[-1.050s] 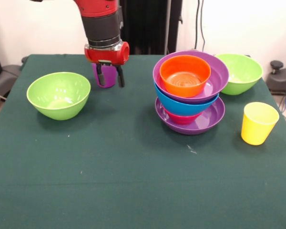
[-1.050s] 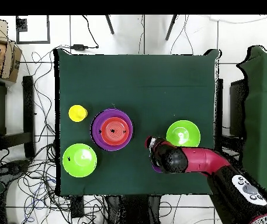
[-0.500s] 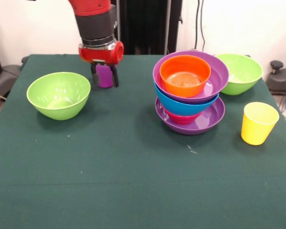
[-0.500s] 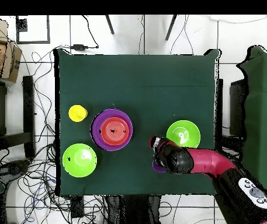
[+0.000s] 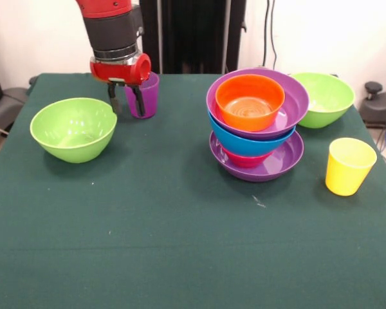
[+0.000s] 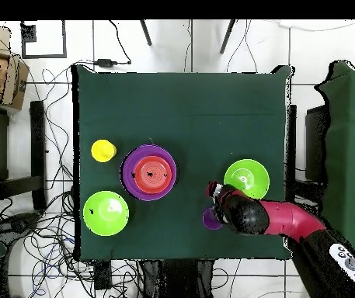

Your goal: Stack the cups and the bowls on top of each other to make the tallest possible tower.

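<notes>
My gripper [image 5: 126, 103] hangs open at the far left of the table, low over the cloth. The translucent purple cup [image 5: 147, 94] stands upright just behind its right finger [image 5: 140, 103], partly hidden by it. The left finger is close to the rim of a lime green bowl [image 5: 73, 129]. The tower [image 5: 254, 122] has a wide purple bowl as its base, then red-pink, blue and another purple bowl, with the orange bowl [image 5: 249, 102] on top. The overhead view shows the gripper [image 6: 214, 192], purple cup [image 6: 210, 219] and tower [image 6: 149, 172].
A yellow cup [image 5: 349, 166] stands upright right of the tower, and a second lime green bowl [image 5: 323, 98] sits behind it. Overhead, the yellow cup [image 6: 103, 150] and the green bowls [image 6: 106, 213] [image 6: 247, 178] flank the tower. Dark green cloth [image 5: 180, 244] covers the table.
The gripper has moved left, off the purple cup it straddled, leaving the cup showing at its right. The left green bowl has shifted slightly left.
</notes>
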